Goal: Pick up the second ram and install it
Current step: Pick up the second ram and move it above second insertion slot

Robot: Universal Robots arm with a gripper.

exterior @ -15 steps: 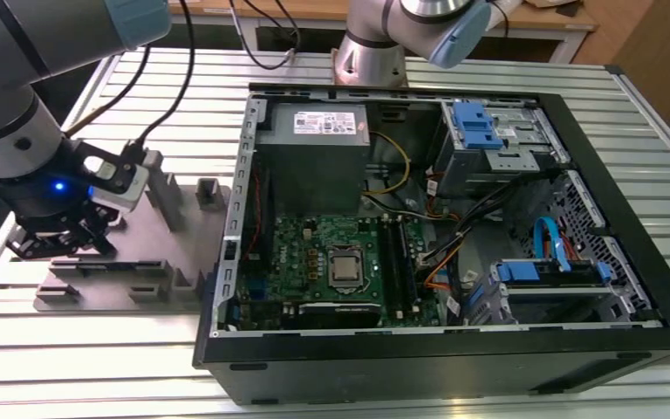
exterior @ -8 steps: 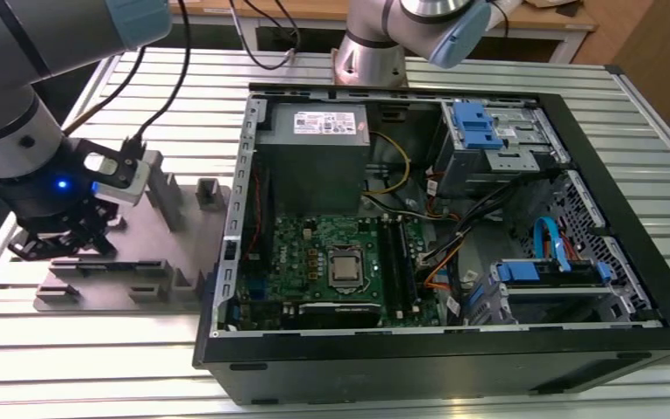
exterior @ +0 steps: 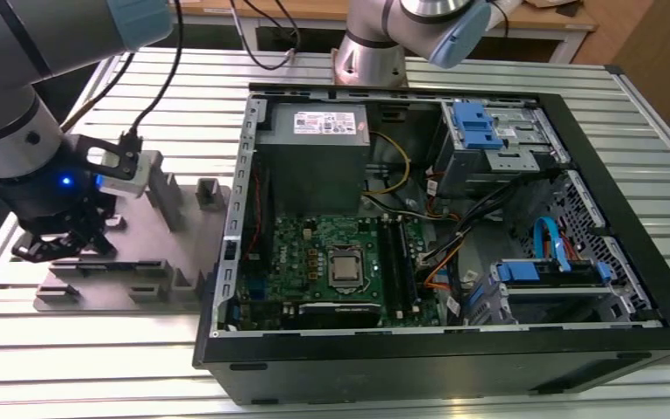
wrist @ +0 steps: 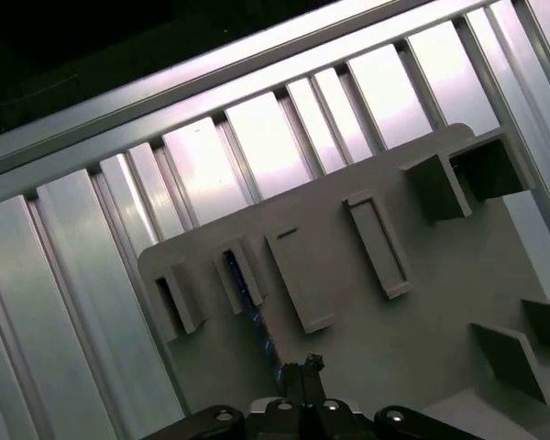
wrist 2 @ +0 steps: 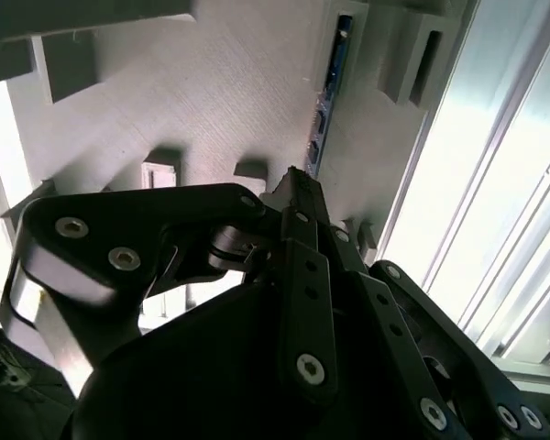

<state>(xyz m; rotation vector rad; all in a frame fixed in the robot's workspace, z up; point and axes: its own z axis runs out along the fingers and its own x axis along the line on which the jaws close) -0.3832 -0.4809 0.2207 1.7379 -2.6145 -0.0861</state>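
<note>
While the gripper (exterior: 62,243) sits low over the grey fixture (exterior: 149,278), step 1 of 2, the pick-up, is judged under way. The jaws appear drawn together at the near end of the second ram (wrist 2: 325,101); whether they pinch it cannot be told. A lift calls for a square hold on its thin edge. It stands on edge in a fixture slot, a dark blue board with black chips.

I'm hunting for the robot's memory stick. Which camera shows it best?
The second wrist view: the thin dark blue-green memory stick stands on edge in the grey plastic fixture, chips visible. The first wrist view gives a darker sliver of the stick. In the exterior view it is only a thin dark strip in front of the black tool.
</note>
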